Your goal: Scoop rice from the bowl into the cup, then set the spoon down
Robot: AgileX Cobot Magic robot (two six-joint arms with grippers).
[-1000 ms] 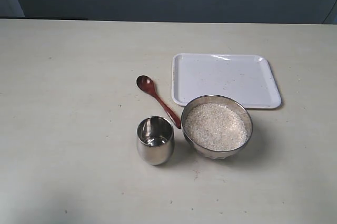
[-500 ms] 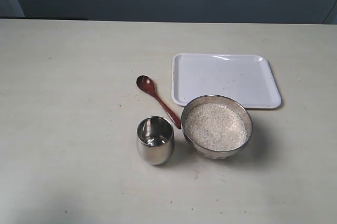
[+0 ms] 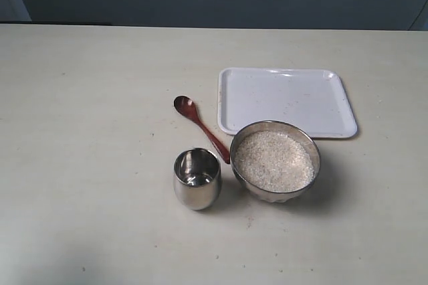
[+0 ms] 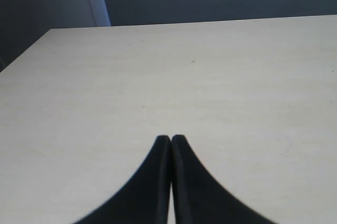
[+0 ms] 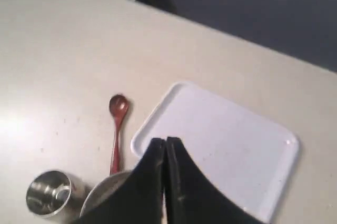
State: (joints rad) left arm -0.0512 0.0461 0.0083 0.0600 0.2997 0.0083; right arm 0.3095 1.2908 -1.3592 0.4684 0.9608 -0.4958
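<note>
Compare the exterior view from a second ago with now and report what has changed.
Nothing visibly changed. The spoon, the cup, the bowl with its rice and the tray all lie where they were, and no arm has entered the exterior view.

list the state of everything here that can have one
spoon: lying flat on the table, unheld, no rice in it
cup: upright, no rice visible inside
bowl: upright, filled
rice: in the bowl, up near the rim
tray: flat on the table, a few specks on it
left gripper: shut, holding nothing
right gripper: shut, holding nothing
</note>
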